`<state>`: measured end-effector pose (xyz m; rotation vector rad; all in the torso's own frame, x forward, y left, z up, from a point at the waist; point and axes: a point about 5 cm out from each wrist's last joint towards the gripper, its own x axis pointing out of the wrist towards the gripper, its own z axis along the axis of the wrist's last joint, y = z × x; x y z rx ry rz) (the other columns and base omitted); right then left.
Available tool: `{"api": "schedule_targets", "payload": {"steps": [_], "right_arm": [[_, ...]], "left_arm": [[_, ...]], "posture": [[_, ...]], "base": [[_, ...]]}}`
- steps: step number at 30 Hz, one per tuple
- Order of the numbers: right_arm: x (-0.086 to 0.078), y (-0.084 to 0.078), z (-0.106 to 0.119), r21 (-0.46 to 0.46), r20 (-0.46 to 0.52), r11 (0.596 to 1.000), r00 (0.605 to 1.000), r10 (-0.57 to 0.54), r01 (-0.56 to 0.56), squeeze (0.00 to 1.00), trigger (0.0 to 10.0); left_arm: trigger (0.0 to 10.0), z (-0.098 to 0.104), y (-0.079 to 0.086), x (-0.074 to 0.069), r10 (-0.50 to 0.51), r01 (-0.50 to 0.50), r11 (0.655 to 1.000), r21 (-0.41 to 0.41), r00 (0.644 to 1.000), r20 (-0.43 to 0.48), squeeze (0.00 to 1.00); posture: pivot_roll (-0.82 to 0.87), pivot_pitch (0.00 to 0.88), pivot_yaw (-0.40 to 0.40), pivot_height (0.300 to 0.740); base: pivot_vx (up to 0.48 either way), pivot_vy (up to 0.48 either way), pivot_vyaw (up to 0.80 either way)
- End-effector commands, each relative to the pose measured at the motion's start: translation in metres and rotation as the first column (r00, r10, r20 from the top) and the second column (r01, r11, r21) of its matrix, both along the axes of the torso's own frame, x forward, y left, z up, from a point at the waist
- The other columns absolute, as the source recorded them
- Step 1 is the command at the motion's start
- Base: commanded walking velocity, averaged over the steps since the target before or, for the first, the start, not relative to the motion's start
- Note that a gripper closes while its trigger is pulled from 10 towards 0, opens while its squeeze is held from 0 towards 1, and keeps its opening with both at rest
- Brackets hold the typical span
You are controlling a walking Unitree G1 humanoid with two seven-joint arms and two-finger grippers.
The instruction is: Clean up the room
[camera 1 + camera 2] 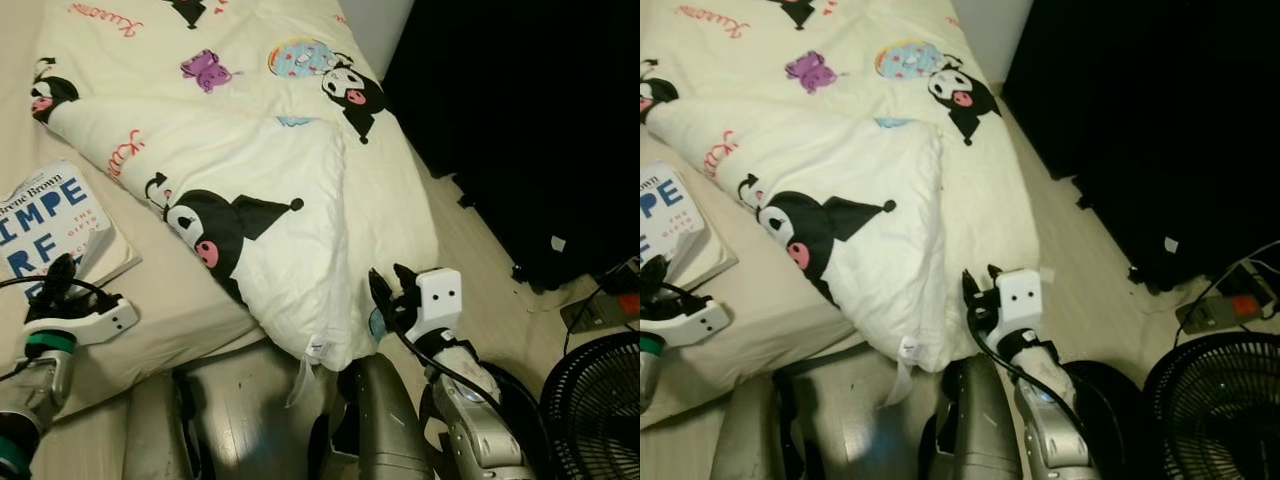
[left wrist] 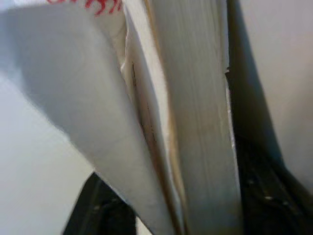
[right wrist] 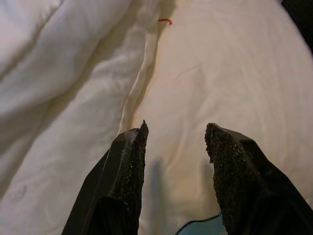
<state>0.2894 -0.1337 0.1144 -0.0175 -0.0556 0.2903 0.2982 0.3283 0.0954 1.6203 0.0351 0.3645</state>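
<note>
Bed [image 1: 160, 310] under a cream comforter [image 1: 250, 160] printed with black cartoon figures, folded back on itself, one corner hanging over the bed's near edge toward the wooden floor [image 1: 480, 260]. Paperback book [image 1: 50, 225] with big blue lettering lying on the bare sheet at the bed's left edge, just beside the folded comforter.

Left pincer [image 1: 55, 285] down at the book's near corner. Through the left wrist camera: page edges of the book [image 2: 195, 122] very close, cover lifted away from the pages, black fingers [image 2: 98, 210] flanking the book at either side; cannot tell whether clamped on it or merely straddling it.

Right pincer [image 1: 390, 290] at the bed's near right corner, against the hanging edge of the comforter. Through the right wrist camera: two black fingertips [image 3: 129, 161] clearly parted, nothing between them, cream fabric [image 3: 195, 88] and a seam just ahead, a sliver of blue print low between the tips.

Black fan [image 1: 595, 400] on the floor at far right, a power strip [image 1: 1220, 310] with cables near it, dark furniture [image 1: 530, 130] beyond the bed's right edge.
</note>
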Motion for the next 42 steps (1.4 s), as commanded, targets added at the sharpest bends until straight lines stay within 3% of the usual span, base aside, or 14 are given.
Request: {"api": "schedule_targets", "payload": {"steps": [1, 9, 19, 20, 28, 31, 33, 35, 37, 38, 39, 40, 41, 42], "right_arm": [[-0.002, 0.001, -0.004, 0.003, -0.025, 1.000, 1.000, -0.005, 0.005, 0.00, 10.0], [0.008, 0.011, -0.001, 0.031, -0.016, 1.000, 1.000, -0.002, 0.002, 0.00, 10.0], [0.032, 0.028, 0.011, 0.090, 0.024, 0.996, 1.000, -0.020, 0.017, 0.00, 10.0], [0.036, 0.027, 0.014, 0.099, 0.032, 0.995, 0.999, -0.038, 0.035, 0.00, 10.0], [0.048, 0.005, 0.013, 0.110, 0.030, 0.974, 0.979, -0.202, 0.198, 0.00, 10.0], [0.055, -0.010, 0.002, 0.074, -0.009, 0.943, 0.946, -0.325, 0.325, 0.00, 10.0], [0.063, 0.007, -0.007, 0.036, -0.064, 0.957, 0.956, -0.287, 0.289, 0.00, 10.0], [0.065, 0.027, -0.009, 0.047, -0.093, 0.977, 0.975, -0.202, 0.207, 0.00, 10.0], [0.053, 0.116, -0.006, 0.185, -0.157, 0.971, 0.970, 0.185, -0.155, 0.00, 10.0], [0.053, 0.116, -0.006, 0.185, -0.157, 0.971, 0.970, 0.185, -0.155, 0.00, 10.0], [0.041, 0.149, -0.003, 0.277, -0.168, 0.921, 0.929, 0.328, -0.275, 0.00, 10.0], [0.041, 0.149, -0.003, 0.277, -0.168, 0.921, 0.929, 0.328, -0.275, 0.00, 10.0], [0.029, 0.172, 0.000, 0.335, -0.164, 0.862, 0.877, 0.452, -0.382, 0.00, 10.0], [0.007, 0.197, 0.005, 0.409, -0.128, 0.729, 0.756, 0.642, -0.549, 0.00, 10.0]], "left_arm": [[0.0, -0.009, 0.009, -0.010, 0.035, -0.035, 0.999, 0.009, 0.998, -0.058, 0.00], [0.0, -0.008, -0.001, -0.006, 0.020, -0.017, 0.996, -0.093, 0.999, 0.038, 0.00], [0.0, 0.016, -0.006, -0.007, 0.008, 0.050, 0.981, -0.189, 0.955, 0.297, 0.00], [10.0, 0.028, -0.010, -0.008, -0.011, 0.088, 0.978, -0.190, 0.928, 0.372, 0.00], [10.0, 0.103, -0.051, -0.016, -0.133, 0.324, 0.926, -0.192, 0.758, 0.638, 0.00], [10.0, 0.151, -0.080, -0.016, -0.224, 0.473, 0.868, -0.150, 0.644, 0.732, 0.00], [10.0, 0.185, -0.092, -0.014, -0.267, 0.536, 0.838, -0.102, 0.566, 0.780, 0.00], [10.0, 0.197, -0.093, -0.014, -0.268, 0.544, 0.835, -0.089, 0.542, 0.797, 0.00], [10.0, 0.230, -0.095, -0.017, -0.270, 0.551, 0.833, -0.047, 0.480, 0.835, 0.00], [10.0, 0.230, -0.095, -0.017, -0.270, 0.551, 0.833, -0.047, 0.480, 0.835, 0.00], [10.0, 0.240, -0.095, -0.019, -0.271, 0.551, 0.833, -0.035, 0.463, 0.844, 0.00], [10.0, 0.240, -0.095, -0.019, -0.271, 0.551, 0.833, -0.035, 0.463, 0.844, 0.00], [10.0, 0.246, -0.094, -0.019, -0.270, 0.548, 0.836, -0.030, 0.457, 0.847, 0.00], [10.0, 0.253, -0.093, -0.021, -0.265, 0.543, 0.840, -0.024, 0.448, 0.854, 0.00]], "posture": [[-0.01, 0.311, -0.115, 0.541], [0.05, 0.251, -0.085, 0.541], [0.18, 0.141, -0.041, 0.541], [0.19, 0.127, -0.037, 0.541], [0.24, 0.087, -0.030, 0.541], [0.27, 0.076, -0.035, 0.541], [0.28, 0.073, -0.031, 0.541], [0.28, 0.072, -0.027, 0.541], [0.29, 0.070, -0.022, 0.541], [0.29, 0.070, -0.022, 0.541], [0.29, 0.068, -0.022, 0.541], [0.29, 0.068, -0.022, 0.541], [0.29, 0.068, -0.022, 0.541], [0.29, 0.070, -0.028, 0.541]], "base": [[0.000, 0.000, 0.00], [0.000, 0.000, 0.00], [0.000, 0.000, 0.00], [0.000, 0.000, 0.00], [0.000, 0.000, 0.00], [0.000, 0.000, 0.00], [0.000, 0.000, 0.00], [0.000, 0.000, 0.00], [0.000, 0.000, 0.00], [0.000, 0.000, 0.00], [0.000, 0.000, 0.00], [0.000, 0.000, 0.00], [0.000, 0.000, 0.00], [0.000, 0.000, 0.00]]}}
